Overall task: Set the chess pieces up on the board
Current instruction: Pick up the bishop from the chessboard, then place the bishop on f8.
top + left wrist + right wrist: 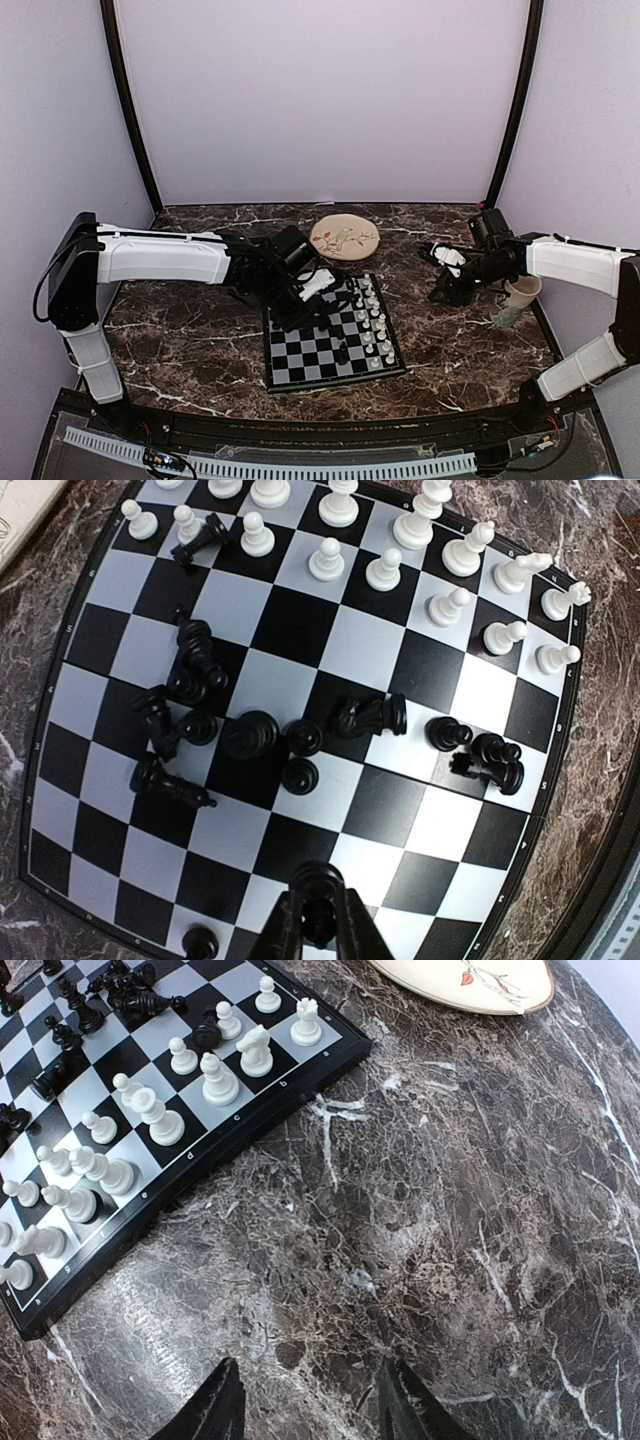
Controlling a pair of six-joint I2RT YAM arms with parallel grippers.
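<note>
Board (100, 810) lies ahead of left gripper (320, 888), jaws narrow on a black piece (318, 915), type unclear, half hidden. Right gripper (312, 1410) wide, fingers cut off, board up-left.

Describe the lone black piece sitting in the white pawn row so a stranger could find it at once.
Find the chessboard on the marble table, then the edge where the white pieces stand in two rows. Near one end of the pawn row sits one black piece, the only dark man among white neighbours, and it seems tipped over.
</note>
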